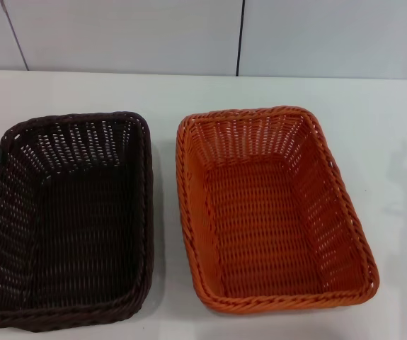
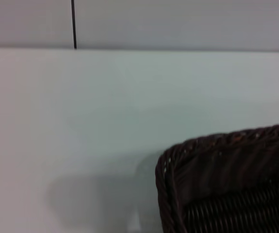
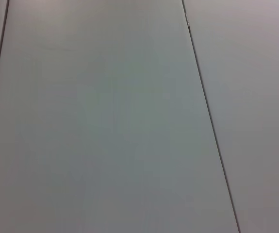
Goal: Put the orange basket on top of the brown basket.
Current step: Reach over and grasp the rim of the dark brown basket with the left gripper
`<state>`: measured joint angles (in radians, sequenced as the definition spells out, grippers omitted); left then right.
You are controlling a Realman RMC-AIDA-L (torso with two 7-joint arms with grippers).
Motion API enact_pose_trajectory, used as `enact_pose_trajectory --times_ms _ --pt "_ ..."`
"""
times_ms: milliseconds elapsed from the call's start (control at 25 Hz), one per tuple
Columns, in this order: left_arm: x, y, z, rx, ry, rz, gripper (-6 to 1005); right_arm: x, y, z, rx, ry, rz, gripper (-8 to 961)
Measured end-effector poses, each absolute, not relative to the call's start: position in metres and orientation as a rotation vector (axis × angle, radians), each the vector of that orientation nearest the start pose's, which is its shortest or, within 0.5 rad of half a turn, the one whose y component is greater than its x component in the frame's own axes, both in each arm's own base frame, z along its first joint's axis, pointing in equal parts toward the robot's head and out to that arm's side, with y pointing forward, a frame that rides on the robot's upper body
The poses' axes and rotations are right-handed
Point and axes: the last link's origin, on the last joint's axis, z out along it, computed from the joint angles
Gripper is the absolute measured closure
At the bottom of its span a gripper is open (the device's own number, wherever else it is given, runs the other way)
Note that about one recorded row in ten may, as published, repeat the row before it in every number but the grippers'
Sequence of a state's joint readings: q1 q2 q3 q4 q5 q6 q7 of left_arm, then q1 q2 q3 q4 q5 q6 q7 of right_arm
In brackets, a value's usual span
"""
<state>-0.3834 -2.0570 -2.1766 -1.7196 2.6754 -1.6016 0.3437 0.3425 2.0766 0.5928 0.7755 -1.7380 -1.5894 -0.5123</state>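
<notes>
White table (image 1: 387, 113) meets a grey panelled wall (image 1: 118, 35).

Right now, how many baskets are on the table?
2. The brown basket sits on the robot's left, and the orange basket sits beside it on the right, apart. No others show.

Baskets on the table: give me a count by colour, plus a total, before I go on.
Orange basket: 1, on the robot's right
Brown basket: 1, on the robot's left, beside the orange one and apart from it
Total: 2 baskets, both upright and empty, not yet stacked
</notes>
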Motion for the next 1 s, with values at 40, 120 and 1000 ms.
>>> enact_pose_trajectory --times_ms 40,120,1000 --pt "-0.244 0.334 0.136 -1.921 -1.358 0.103 336 0.224 0.301 0.004 -1.085 0.304 0.879 502" --pt "-0.247 0.334 0.134 -1.921 -1.372 0.106 337 0.225 0.302 0.004 -1.087 0.303 0.875 502" --pt "-0.279 0.341 0.110 -1.903 -1.476 0.119 349 0.226 0.301 0.005 -1.087 0.309 0.901 502"
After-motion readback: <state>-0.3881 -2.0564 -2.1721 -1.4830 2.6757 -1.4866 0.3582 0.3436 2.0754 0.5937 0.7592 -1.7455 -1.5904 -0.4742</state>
